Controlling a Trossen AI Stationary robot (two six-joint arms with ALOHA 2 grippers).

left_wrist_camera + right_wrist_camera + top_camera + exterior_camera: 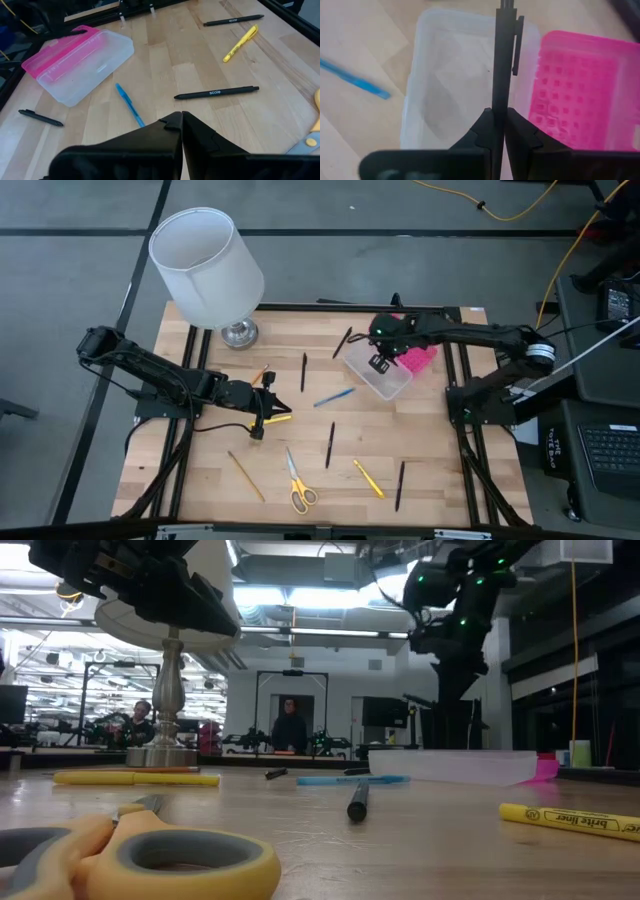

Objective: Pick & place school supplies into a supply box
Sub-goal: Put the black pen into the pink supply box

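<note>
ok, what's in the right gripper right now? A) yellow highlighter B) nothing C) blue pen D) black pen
D: in the right wrist view the right gripper is shut on a black pen, held over the clear base of the open supply box; the blue pen lies on the table beside it.

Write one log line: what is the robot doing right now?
right gripper | jaws shut on black pen | over open supply box || left gripper | jaws shut | above table, near yellow highlighter
</note>
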